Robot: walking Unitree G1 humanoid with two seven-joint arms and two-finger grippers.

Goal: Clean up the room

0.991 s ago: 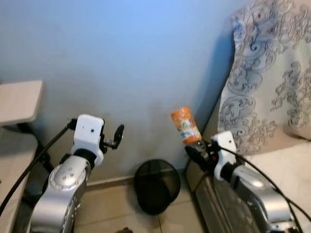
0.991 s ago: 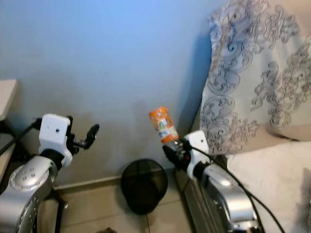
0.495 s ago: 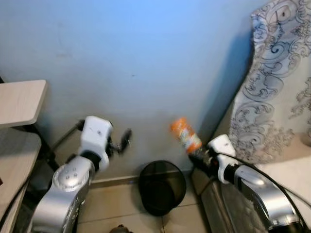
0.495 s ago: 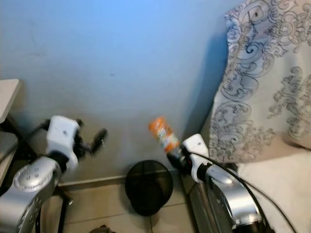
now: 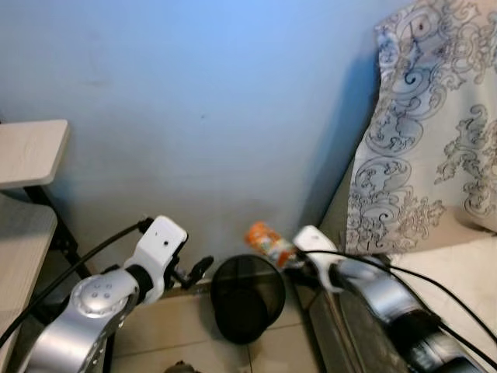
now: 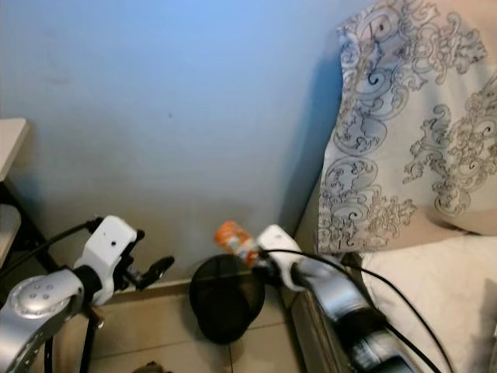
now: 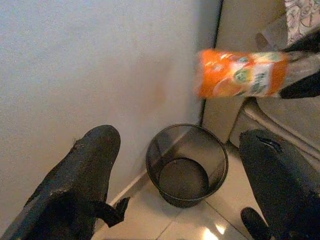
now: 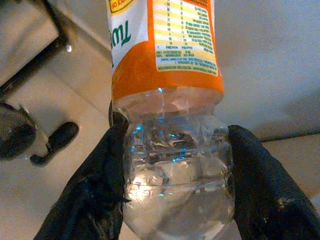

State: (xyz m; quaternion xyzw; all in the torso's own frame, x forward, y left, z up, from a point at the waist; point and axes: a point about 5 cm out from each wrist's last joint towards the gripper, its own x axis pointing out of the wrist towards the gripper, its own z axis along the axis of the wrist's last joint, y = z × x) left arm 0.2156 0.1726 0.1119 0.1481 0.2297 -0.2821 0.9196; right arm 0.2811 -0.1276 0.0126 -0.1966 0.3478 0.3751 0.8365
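Bottle: a clear plastic bottle (image 5: 268,242) with an orange label, tilted, held in the air just above and beside the rim of the bin, near the blue wall.
Bench: a pale wooden bench (image 5: 29,151) stands at the far left against the wall, well apart from the bottle.
Left pincer: the left pincer (image 5: 196,271) hangs low near the wall, just left of the bin; in the left wrist view its two black fingers (image 7: 82,170) stand spread with nothing between them.
Bin: a black mesh bin (image 5: 247,297) sits on the tiled floor at the foot of the wall, between the two arms; its inside looks empty in the left wrist view.
Right pincer: the right pincer (image 8: 175,185) pinches the clear lower part of the bottle from both sides, its fingers (image 8: 92,195) pressed against the plastic, the labelled end pointing away from the wrist.
Bed: a bed (image 5: 458,272) with a pale sheet and a grey patterned cloth (image 5: 435,132) fills the right side, touching nothing of the task.
Step in hand: judging by the pose, the bottle is being brought over the bin for dropping.
Next move: it calls for the bottle to be carried a little further left until it is squarely over the opening, then let go; released too soon, it could strike the rim and roll onto the floor.
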